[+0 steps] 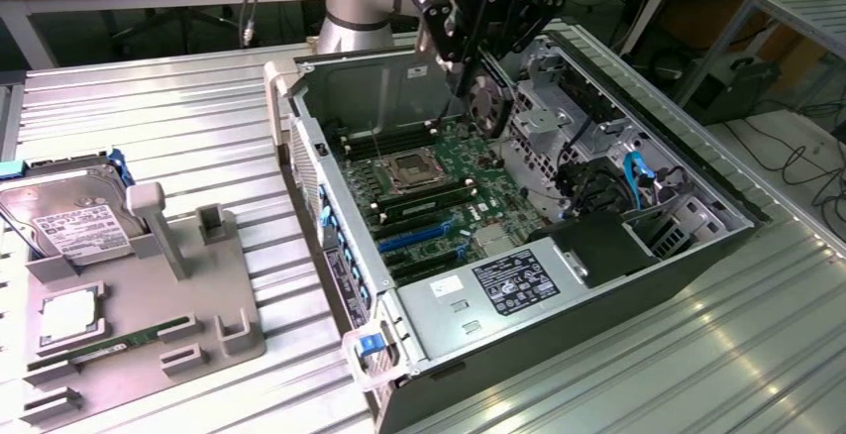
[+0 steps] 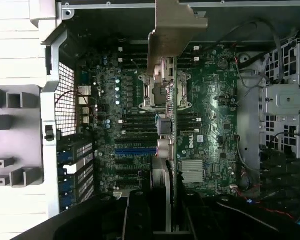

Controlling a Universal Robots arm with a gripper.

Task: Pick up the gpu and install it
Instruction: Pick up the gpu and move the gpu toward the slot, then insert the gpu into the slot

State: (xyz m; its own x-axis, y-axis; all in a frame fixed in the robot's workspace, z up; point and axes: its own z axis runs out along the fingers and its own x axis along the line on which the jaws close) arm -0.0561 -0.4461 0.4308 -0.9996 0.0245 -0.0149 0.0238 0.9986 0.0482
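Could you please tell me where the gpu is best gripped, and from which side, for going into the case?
By its upper long edge, from above, probably just as the pincer holds it: the gpu hangs on edge over the motherboard, so a pinch across the thin card suits it and leaves its lower edge free.

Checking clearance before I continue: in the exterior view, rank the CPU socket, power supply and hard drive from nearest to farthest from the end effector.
1. CPU socket, on the motherboard below the end effector holding the gpu.
2. Power supply, at the case's near end.
3. Hard drive, on the fixture outside, exterior view's left.
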